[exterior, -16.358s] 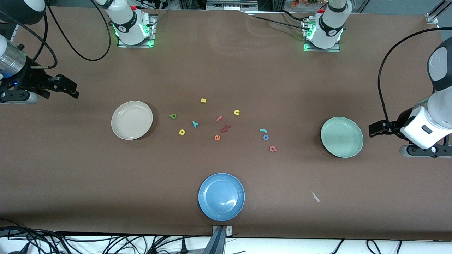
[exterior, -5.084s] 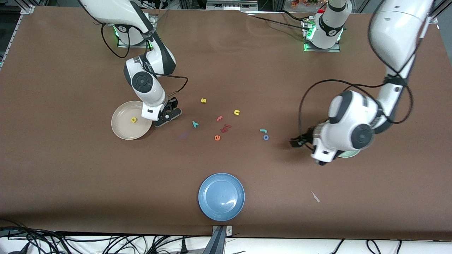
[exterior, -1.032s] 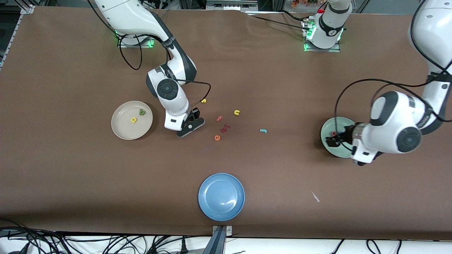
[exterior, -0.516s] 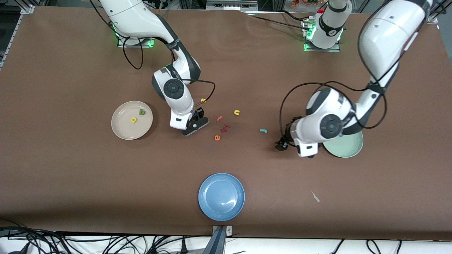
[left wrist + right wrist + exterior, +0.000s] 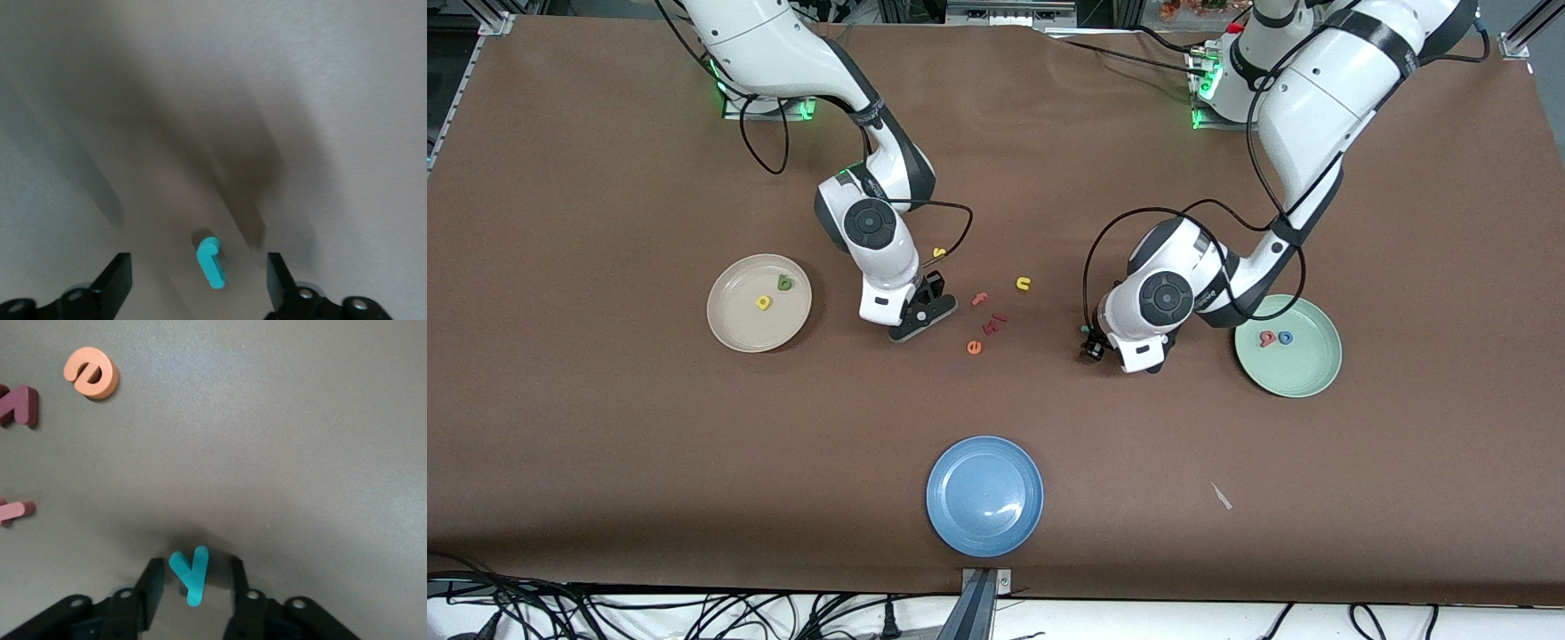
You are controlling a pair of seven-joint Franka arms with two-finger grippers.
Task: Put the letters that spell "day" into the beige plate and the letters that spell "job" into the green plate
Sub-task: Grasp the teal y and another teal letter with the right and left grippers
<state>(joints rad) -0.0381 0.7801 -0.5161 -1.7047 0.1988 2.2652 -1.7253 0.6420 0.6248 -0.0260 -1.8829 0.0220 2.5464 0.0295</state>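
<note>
I have both arms bent down over the table's middle. My right gripper (image 5: 190, 583) is low at the teal y (image 5: 189, 575), fingers spread either side, not yet clamped; only its wrist view shows that letter, with the orange e (image 5: 91, 373) at its ten o'clock. My left gripper (image 5: 199, 280) hangs wide apart around the teal j (image 5: 211, 261). Yellow a (image 5: 763, 303) and green d (image 5: 785, 284) lie in the beige plate (image 5: 729, 333); salmon b (image 5: 1266, 338) and blue o (image 5: 1285, 338) in the green plate (image 5: 1303, 384).
</note>
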